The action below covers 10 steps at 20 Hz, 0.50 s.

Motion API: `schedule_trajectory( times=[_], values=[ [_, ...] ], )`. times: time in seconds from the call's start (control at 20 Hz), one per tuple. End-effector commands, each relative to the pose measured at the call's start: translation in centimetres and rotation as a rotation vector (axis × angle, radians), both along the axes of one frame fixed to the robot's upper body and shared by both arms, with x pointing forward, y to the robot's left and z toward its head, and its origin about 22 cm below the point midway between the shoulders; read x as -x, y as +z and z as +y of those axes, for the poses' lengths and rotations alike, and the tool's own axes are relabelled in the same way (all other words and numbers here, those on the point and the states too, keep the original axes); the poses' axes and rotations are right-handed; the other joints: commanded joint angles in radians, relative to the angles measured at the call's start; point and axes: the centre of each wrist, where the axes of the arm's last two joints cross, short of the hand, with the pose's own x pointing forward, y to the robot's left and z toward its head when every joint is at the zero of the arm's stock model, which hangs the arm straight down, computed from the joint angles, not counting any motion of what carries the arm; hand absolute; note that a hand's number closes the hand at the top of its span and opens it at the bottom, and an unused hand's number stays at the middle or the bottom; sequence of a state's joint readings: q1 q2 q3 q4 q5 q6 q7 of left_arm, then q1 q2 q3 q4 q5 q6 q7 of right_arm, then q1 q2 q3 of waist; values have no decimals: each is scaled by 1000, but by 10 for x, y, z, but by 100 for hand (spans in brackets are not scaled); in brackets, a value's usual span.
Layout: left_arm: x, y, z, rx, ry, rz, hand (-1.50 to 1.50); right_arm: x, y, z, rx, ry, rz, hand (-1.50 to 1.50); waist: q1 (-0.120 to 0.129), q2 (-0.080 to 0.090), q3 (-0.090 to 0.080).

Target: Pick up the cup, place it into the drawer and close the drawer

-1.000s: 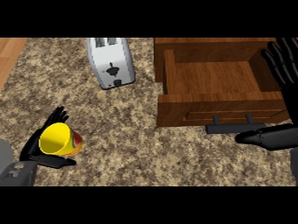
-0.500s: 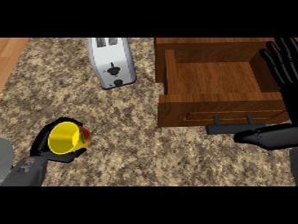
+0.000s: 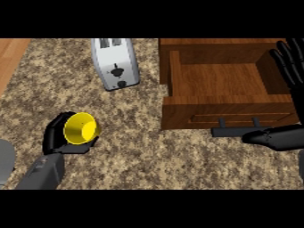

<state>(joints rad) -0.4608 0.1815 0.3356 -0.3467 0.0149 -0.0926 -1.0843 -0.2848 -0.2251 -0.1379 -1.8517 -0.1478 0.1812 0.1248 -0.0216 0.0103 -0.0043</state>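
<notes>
Fingers (image 3: 54,133) of the black left hand (image 3: 60,137) curled round the small yellow cup (image 3: 80,128), low over the speckled stone desk (image 3: 147,147). The open wooden drawer (image 3: 174,75) sat well beyond those fingers, rightward. Carried across, the cup could have clipped the drawer's front wall. The black right hand (image 3: 297,75) rested beside the drawer, fingers straight and spread.
</notes>
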Motion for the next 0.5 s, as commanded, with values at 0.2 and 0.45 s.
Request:
schedule_trajectory(
  times=[0.2, 0.45],
  values=[
    [-58, 46, -38, 124, -106, -235, 150, 3, -7, 3, -1, -5, 13, -150, 13, -11, 4],
    [-91, 87, -60, 111, -222, -269, 150, -5, 0, -8, 29, -16, 24, -150, 27, -14, 5]
  ],
)
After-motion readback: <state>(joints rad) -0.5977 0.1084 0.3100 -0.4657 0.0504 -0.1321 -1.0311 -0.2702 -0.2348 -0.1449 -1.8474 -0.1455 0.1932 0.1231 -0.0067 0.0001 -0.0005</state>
